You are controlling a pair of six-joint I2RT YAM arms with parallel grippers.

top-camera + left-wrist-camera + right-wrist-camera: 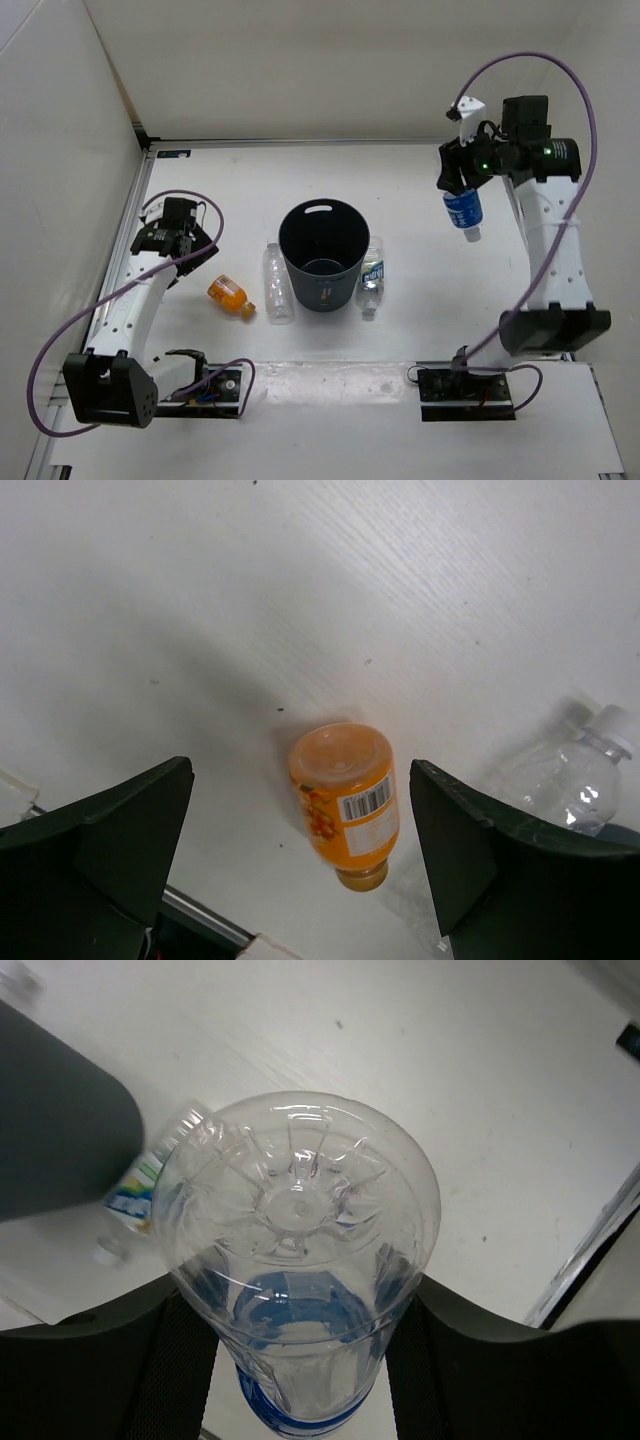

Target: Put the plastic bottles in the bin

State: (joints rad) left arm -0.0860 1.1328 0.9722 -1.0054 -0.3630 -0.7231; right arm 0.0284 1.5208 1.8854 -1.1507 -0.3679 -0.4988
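Pinching the blue-labelled bottle (463, 212) in the right pincer (300, 1360), holding it in the air with cap pointing down, at the upper right of the overhead frame, well apart from the bin (322, 290) standing at centre. Hovering the left pincer (301, 770), spread wide, above the orange bottle (229, 295) lying on the tabletop (420, 300) at left of centre. Leaving the plain clear bottle (277, 288) lying just beside the bin's left wall and the green-and-white-labelled bottle (372, 275) just beside its right wall.
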